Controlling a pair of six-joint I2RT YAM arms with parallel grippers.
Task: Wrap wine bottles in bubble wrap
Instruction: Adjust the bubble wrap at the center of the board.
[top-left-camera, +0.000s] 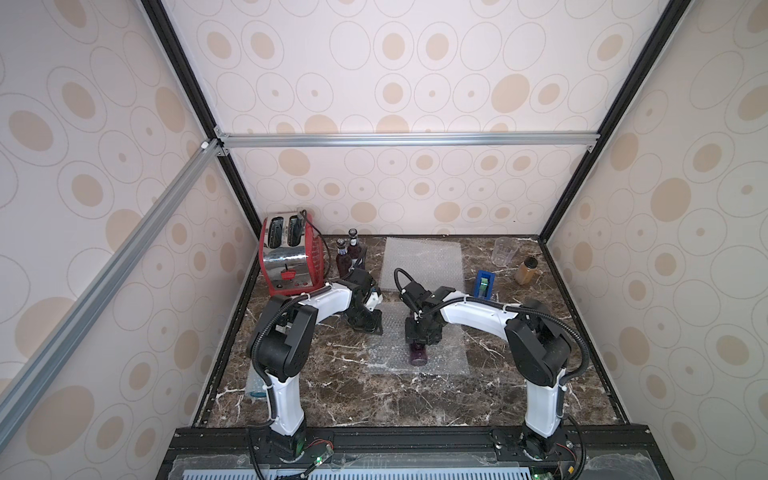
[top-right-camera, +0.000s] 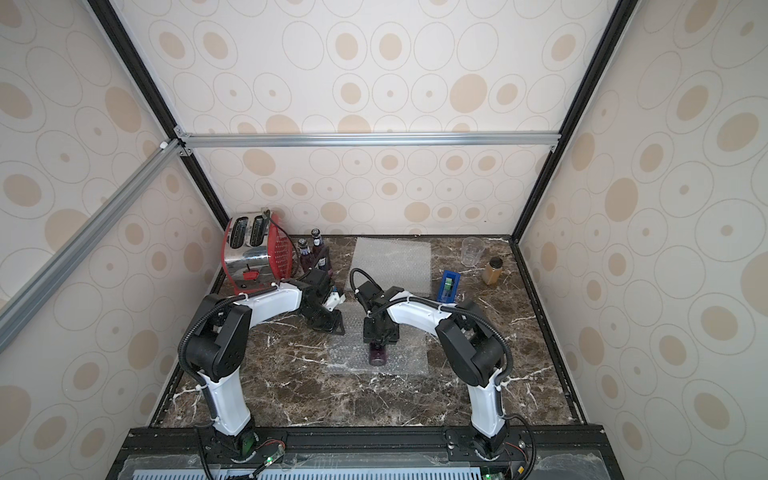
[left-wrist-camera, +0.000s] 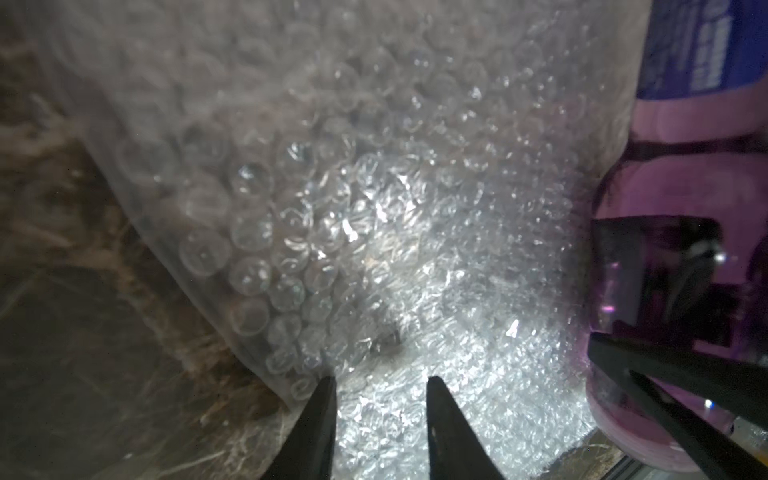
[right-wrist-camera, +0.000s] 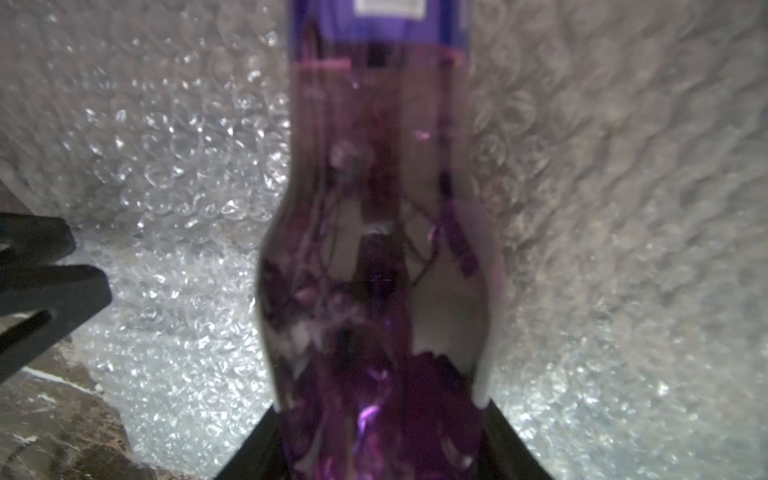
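Wine bottle (top-left-camera: 417, 356) (purple, lying on its side) is found on the near bubble wrap (top-left-camera: 446, 353) in mid-table (top-left-camera: 332, 395). It is clamped between the fingers (right-wrist-camera: 511, 449) of the right gripper (top-left-camera: 417, 343). The left gripper (left-wrist-camera: 380, 415) is set at the sheet's left edge, its fingers (left-wrist-camera: 320, 424) parted a little with nothing pinched. That edge is seen curled upward beside one tip.

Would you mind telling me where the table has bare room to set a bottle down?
Barest is the front of the table, between the two arm bases, nearer than the near bubble wrap. A smaller patch lies between the tape dispenser and amber jar. Crowded: the toaster corner with two purple bottles, and the middle around the left hand and right hand.
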